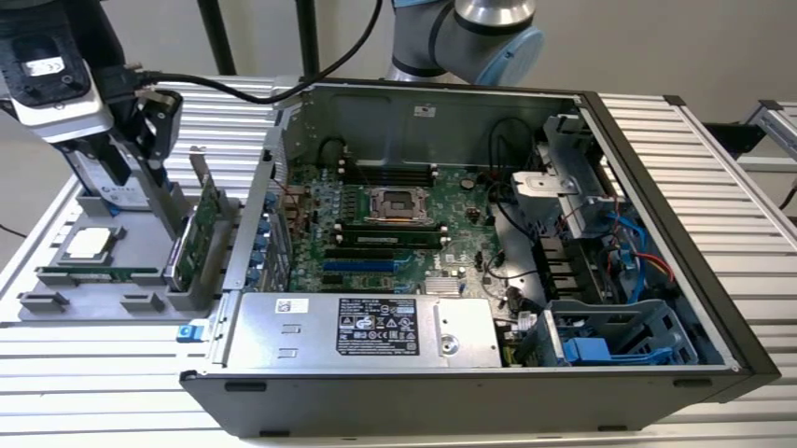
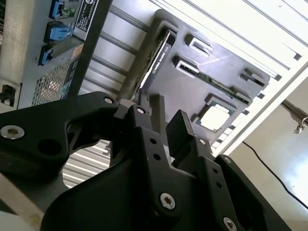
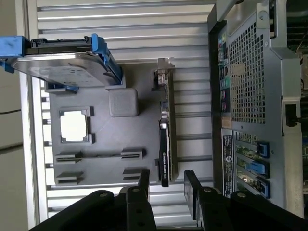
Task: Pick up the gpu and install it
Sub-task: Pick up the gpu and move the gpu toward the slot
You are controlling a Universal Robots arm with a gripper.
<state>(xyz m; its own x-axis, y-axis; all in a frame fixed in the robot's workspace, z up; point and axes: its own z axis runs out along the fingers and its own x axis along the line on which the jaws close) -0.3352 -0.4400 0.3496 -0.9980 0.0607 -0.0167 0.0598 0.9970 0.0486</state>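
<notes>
Green along its edge, the gpu (image 1: 187, 243) stood upright in a slot of the grey holder (image 1: 75, 308) at the exterior view's left, on the side of the holder closest to the open computer case (image 1: 498, 411), with its thin metal bracket rising at the far end. The gripper (image 3: 167, 174) hung over that holder in the upper left of the exterior frame. Its two black fingers (image 3: 144, 180) were spread with a clear gap between them, and nothing was held in it. In the first wrist view the card's narrow edge ran toward that gap, and in the second wrist view the fingers again stood apart in front of the card. On the same holder lay a square processor chip (image 3: 74, 126) and a long memory stick (image 1: 100, 273), while a silver hard drive (image 3: 57, 67) in a blue frame stood at the holder's far end. The holder and the case, with its motherboard (image 1: 398, 243) exposed, rested on a slatted metal table (image 1: 100, 392).
</notes>
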